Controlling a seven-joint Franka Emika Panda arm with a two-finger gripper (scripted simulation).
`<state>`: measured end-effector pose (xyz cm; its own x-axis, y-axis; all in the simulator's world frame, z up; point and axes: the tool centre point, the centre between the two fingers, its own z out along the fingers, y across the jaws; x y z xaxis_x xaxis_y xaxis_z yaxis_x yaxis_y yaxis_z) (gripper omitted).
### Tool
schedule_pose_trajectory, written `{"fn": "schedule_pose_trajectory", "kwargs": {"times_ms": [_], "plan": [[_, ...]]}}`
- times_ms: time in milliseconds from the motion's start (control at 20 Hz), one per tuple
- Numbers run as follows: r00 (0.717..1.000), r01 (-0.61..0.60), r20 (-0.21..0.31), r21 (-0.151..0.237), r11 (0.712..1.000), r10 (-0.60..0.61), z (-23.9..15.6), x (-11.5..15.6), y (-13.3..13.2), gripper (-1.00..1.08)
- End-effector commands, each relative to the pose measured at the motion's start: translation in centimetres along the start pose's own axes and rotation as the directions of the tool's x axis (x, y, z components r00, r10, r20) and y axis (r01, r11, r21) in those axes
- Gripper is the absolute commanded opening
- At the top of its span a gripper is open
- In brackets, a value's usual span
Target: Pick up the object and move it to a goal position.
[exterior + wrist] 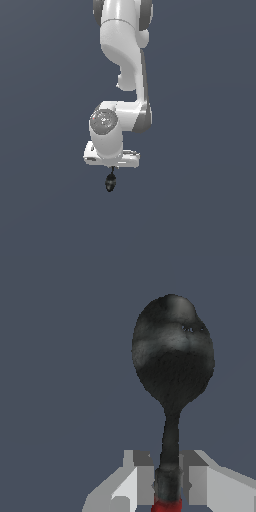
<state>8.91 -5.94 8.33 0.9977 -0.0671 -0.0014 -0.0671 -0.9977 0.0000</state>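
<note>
Background in both views is a flat, even slate blue-grey, with no edge or seam showing. Against it, in the exterior view, the white arm [122, 60] comes down from the top of the picture, bends at a round grey-capped joint [104, 121], and ends in a flat white hand block [112, 157].

Below that block the fingers [111, 169] point straight down; from this view they are almost hidden and only the dark spoon shows. In the wrist view the fingers [145, 483] appear as pale grey blocks on either side of the spoon's [172, 371] stem, clenched against it so that the spoon is held between them.

The spoon hangs beneath the fingers, bowl outward and away from the hand. Its dark grey-black oval bowl [110, 184] sits just past the fingertips, joined to them by the thin dark neck [170, 436]. Only a sliver of the red handle [166, 505] shows, right where the fingers close, at the picture's edge. The bowl carries lighter grey mottling across its upper half.
</note>
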Motion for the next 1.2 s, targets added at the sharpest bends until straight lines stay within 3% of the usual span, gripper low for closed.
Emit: {"fn": "schedule_pose_trajectory", "kwargs": {"times_ms": [0, 1150], "plan": [[1.000, 0.001, -0.002, 0.000, 1.000, -0.001, -2.6, 0.0, -1.6, -1.00], [1.000, 0.000, -0.002, -0.001, 1.000, 0.000, -24.4, 0.3, -14.7, -1.00]]}}
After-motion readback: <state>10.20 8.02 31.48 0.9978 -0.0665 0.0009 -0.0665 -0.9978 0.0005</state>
